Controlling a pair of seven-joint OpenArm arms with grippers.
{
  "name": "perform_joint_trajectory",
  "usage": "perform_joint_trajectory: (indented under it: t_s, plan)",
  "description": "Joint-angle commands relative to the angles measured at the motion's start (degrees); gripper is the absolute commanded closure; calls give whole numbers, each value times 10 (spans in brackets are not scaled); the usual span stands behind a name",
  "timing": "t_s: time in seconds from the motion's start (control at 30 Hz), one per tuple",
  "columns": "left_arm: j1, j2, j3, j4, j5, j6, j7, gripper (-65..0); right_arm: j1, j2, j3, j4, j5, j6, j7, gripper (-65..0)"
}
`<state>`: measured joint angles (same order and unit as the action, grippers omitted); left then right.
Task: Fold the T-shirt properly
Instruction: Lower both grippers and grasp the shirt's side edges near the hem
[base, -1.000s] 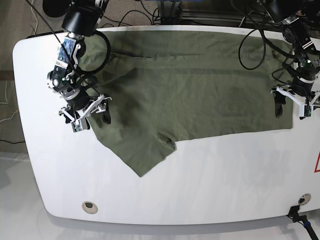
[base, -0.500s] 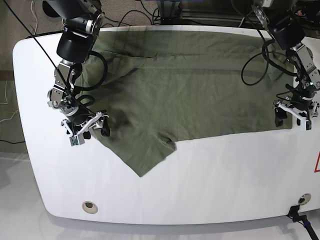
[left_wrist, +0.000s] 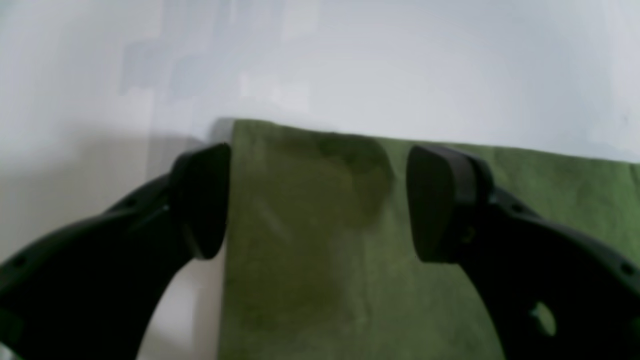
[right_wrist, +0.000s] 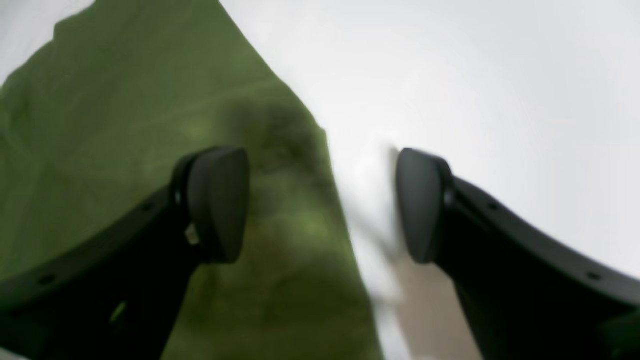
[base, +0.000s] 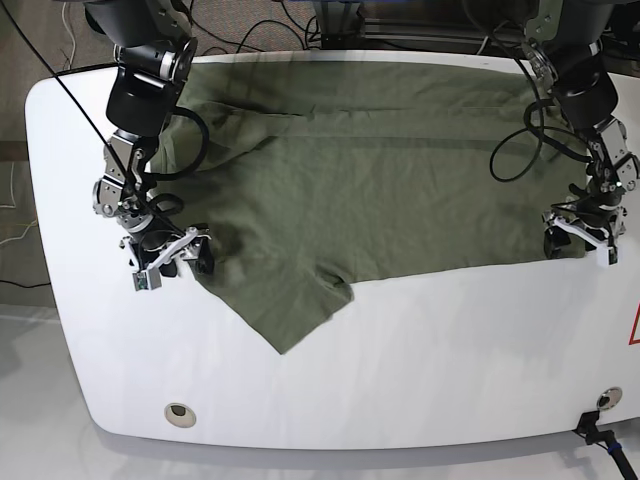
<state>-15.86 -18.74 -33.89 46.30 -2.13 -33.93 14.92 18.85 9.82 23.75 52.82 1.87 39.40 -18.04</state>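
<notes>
The olive-green T-shirt (base: 380, 180) lies spread flat across the back half of the white table (base: 450, 360), with one sleeve pointing toward the front (base: 290, 320). My right gripper (base: 172, 266) is low at the shirt's left edge and open. In the right wrist view (right_wrist: 320, 205) one finger is over the cloth (right_wrist: 125, 125) and the other over bare table. My left gripper (base: 580, 240) is open at the shirt's right front corner. In the left wrist view (left_wrist: 317, 200) its fingers straddle the corner's side edge (left_wrist: 310, 280). Neither holds cloth.
Cables run behind the table's back edge. A round hole (base: 178, 411) sits near the front left. A black clamp (base: 598, 428) is at the front right corner, and a red mark (base: 634, 330) shows at the right edge.
Both grippers have dropped lower and come toward the table's front, onto the shirt's left edge and right front corner. Both stayed open. The shirt has not moved.
</notes>
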Motion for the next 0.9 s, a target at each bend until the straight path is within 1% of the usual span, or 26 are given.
perform_joint_trajectory:
  t_s: [0.0, 0.03, 0.13, 0.23, 0.3, 0.47, 0.6, 0.7, 0.77, 0.87]
  plan:
    - [-12, -11, 0, 8, -8, -3, -9, -503, 3, -4, -24, 9, 8, 6, 3, -448]
    - [-13, -11, 0, 8, -9, -3, -9, -503, -1, -5, -31, 9, 9, 6, 3, -448]
    - [-14, -12, -1, 8, -10, -3, -9, -503, -9, -22, -36, 10, 9, 6, 3, -446]
    - [-14, -12, -1, 8, -10, -4, -9, -503, -15, -25, -37, 11, 9, 6, 3, -446]
    - [-14, -10, -1, 8, -10, -4, -9, -503, -16, -35, -37, 11, 8, 6, 3, -446]
    - [-12, -9, -1, 8, -11, -4, -8, -503, -19, -36, -37, 11, 8, 6, 3, -443]
    - [-11, -9, -2, 8, -13, -5, -8, -503, -28, -36, -37, 17, 8, 6, 3, -415]
    - [-10, -9, -2, 9, -38, -5, -7, -503, -30, -37, -37, 24, 7, 6, 3, -400]
    - [-10, -9, -1, 9, -42, -5, -6, -502, -30, -37, -37, 23, 7, 6, 3, -371]
    - [-10, -9, -1, 9, -42, -5, -6, -502, -30, -37, -37, 23, 7, 6, 3, -297]
